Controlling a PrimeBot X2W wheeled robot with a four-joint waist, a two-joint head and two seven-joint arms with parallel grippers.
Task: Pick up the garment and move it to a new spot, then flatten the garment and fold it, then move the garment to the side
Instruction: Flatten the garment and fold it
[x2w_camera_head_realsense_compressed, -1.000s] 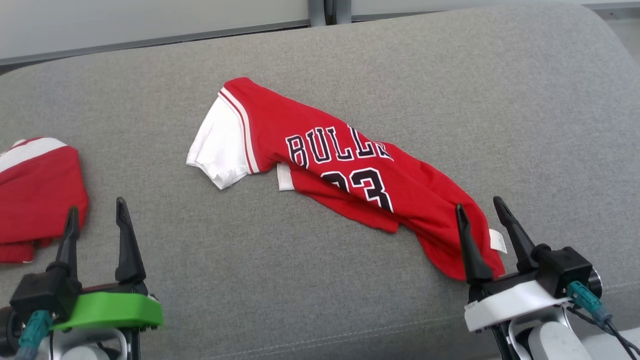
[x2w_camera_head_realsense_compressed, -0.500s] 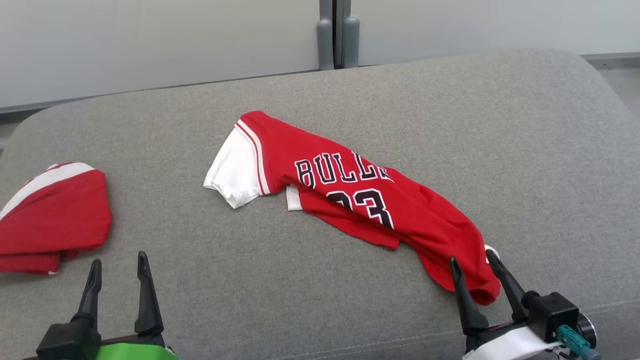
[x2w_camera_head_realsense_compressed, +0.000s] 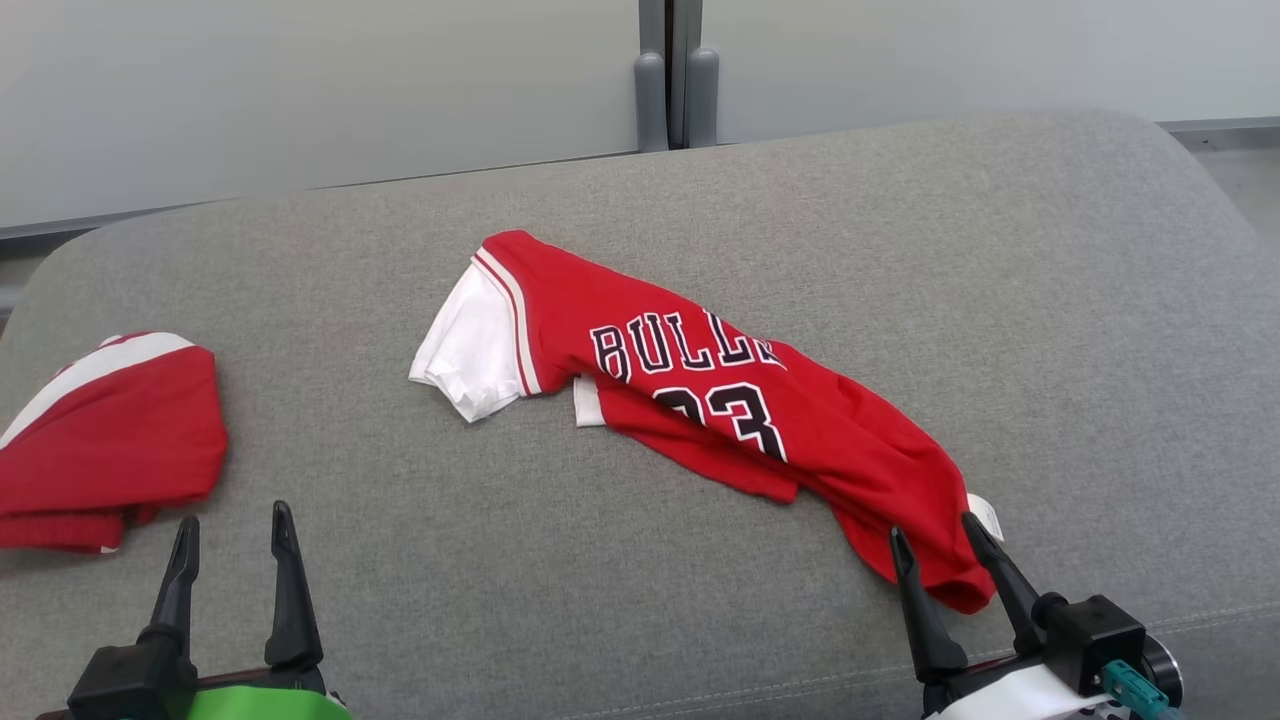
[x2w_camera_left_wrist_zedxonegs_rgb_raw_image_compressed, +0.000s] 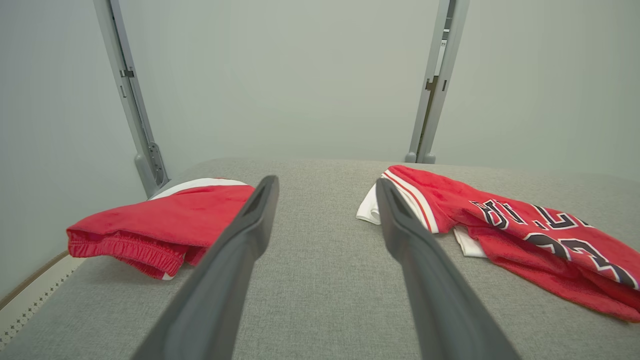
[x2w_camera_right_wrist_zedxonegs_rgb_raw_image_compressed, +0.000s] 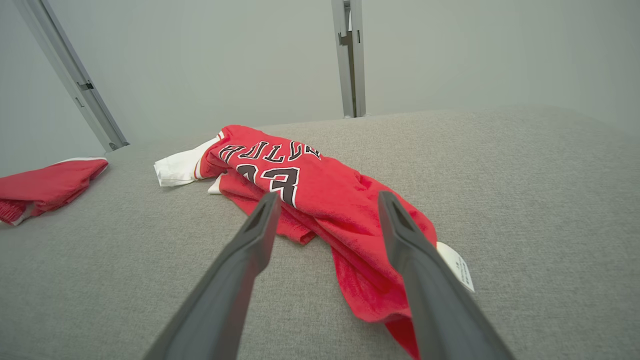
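A red jersey (x2w_camera_head_realsense_compressed: 720, 400) with white sleeves and black lettering lies crumpled in a diagonal strip on the grey cushion (x2w_camera_head_realsense_compressed: 1050, 300), its white sleeve (x2w_camera_head_realsense_compressed: 470, 350) toward the back left and its hem at the front right. It also shows as the jersey (x2w_camera_right_wrist_zedxonegs_rgb_raw_image_compressed: 320, 195) in the right wrist view and the jersey (x2w_camera_left_wrist_zedxonegs_rgb_raw_image_compressed: 525, 235) in the left wrist view. My right gripper (x2w_camera_head_realsense_compressed: 930, 535) stands open above the hem end, empty; in its own view the right gripper (x2w_camera_right_wrist_zedxonegs_rgb_raw_image_compressed: 325, 200) frames the red cloth. My left gripper (x2w_camera_head_realsense_compressed: 232, 517) is open over bare cushion, the same left gripper (x2w_camera_left_wrist_zedxonegs_rgb_raw_image_compressed: 325, 185) in its wrist view.
A second red garment (x2w_camera_head_realsense_compressed: 100, 440) with a white band lies folded at the cushion's left edge, also seen as the folded garment (x2w_camera_left_wrist_zedxonegs_rgb_raw_image_compressed: 160, 220). A white label (x2w_camera_head_realsense_compressed: 985, 517) sticks out of the jersey's hem. A grey wall and metal posts (x2w_camera_head_realsense_compressed: 670, 70) stand behind the cushion.
The head camera has tilted up, so the whole scene sits lower in view. The jersey keeps its shape. Both grippers stay open and sit lower in the picture.
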